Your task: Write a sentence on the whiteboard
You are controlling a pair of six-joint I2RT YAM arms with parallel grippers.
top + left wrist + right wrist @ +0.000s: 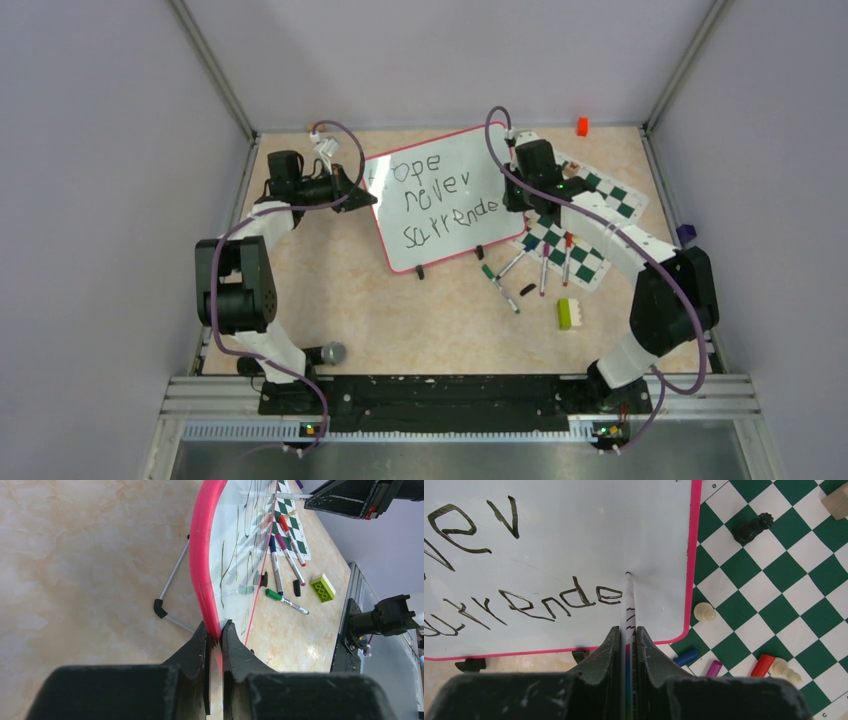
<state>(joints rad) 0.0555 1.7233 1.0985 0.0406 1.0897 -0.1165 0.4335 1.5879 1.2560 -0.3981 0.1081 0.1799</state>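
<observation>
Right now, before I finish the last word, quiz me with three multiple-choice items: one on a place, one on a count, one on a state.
1. The held marker's tip is:
A) over the board, just right of "surrende"
B) over the chess mat
C) over bare table

2. Loose markers lying flat:
A) two
B) four
C) six

3. The left gripper is:
A) open above the board
B) shut on a marker
C) shut on the board's rim

Answers:
1 A, the tip sits beside the final "e".
2 B, red, purple, blue and green caps show.
3 C, its jaws pinch the pink rim.
</observation>
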